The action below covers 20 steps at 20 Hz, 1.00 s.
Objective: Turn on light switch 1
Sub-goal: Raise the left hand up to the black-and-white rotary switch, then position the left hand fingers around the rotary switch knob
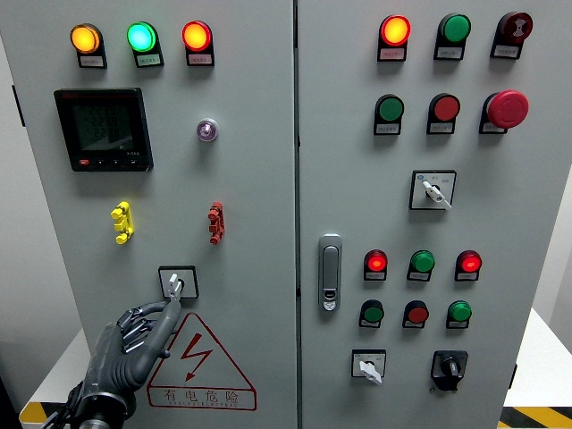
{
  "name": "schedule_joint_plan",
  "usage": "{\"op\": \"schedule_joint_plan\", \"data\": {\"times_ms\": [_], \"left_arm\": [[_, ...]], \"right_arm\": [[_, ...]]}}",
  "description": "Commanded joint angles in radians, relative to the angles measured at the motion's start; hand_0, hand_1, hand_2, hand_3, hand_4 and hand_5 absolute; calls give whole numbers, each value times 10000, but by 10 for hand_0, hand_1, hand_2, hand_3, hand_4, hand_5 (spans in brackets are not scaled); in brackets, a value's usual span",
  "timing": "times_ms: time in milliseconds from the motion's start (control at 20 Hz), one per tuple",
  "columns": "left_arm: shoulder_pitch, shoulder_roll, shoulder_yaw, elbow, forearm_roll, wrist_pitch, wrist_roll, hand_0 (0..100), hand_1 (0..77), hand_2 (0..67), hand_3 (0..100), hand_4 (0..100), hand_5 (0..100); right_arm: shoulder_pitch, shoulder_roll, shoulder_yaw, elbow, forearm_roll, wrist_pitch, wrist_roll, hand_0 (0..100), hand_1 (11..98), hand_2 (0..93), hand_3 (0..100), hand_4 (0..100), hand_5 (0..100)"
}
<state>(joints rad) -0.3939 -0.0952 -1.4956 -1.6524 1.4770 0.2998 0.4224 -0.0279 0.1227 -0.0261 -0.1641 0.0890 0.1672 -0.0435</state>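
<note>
1. Low on the left cabinet door (250, 223), the rotary light switch (177, 283) is sitting in its black square plate, just above the red triangular warning sticker (198, 362).
2. Rising from the lower left, the left hand (134, 344) is touching the switch's handle with an extended fingertip, the other fingers curling loosely, clamped on nothing.
3. Across the grey panel, orange, green and red indicator lamps (141, 37) are glowing above a dark digital meter (103, 130).
4. On the right door, a door handle (330, 273) is standing beside rows of pushbuttons.

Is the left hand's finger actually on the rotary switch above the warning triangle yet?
Touching. In the head view, the left hand has one extended finger whose tip meets the rotary switch handle, with no gap visible between them.
</note>
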Motion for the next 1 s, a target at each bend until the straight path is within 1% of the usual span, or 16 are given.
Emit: {"op": "schedule_joint_plan", "data": {"times_ms": [0,150,251,401,651,802,952], "left_arm": [[-80,31,0,3,2,70,164,0,554,375,702,890,625],[-141,32,0,3,2,177,179,0,569,383,704,896,628],[-187,32,0,3,17,300,179,0,609,388,713,906,627],[-279,47,0,18,17,407,179,0,638,394,723,911,638],[-402,32,0,18,17,454,210,0,652,397,728,915,642],[-463,47,0,49,17,607,255,0,655,402,739,922,651],[-540,47,0,79,17,775,500,0,648,406,750,934,660]], "right_arm": [[-12,1,0,0,0,0,-9,0,224,0,110,230,147],[-12,1,0,0,0,0,6,0,224,0,110,230,147],[-12,1,0,0,0,0,-9,0,224,0,110,230,147],[3,1,0,0,0,0,-9,0,224,0,110,230,147],[-12,1,0,0,0,0,-9,0,224,0,111,230,147],[-12,1,0,0,0,0,6,0,224,0,110,230,146],[3,1,0,0,0,0,6,0,224,0,110,230,146]]}}
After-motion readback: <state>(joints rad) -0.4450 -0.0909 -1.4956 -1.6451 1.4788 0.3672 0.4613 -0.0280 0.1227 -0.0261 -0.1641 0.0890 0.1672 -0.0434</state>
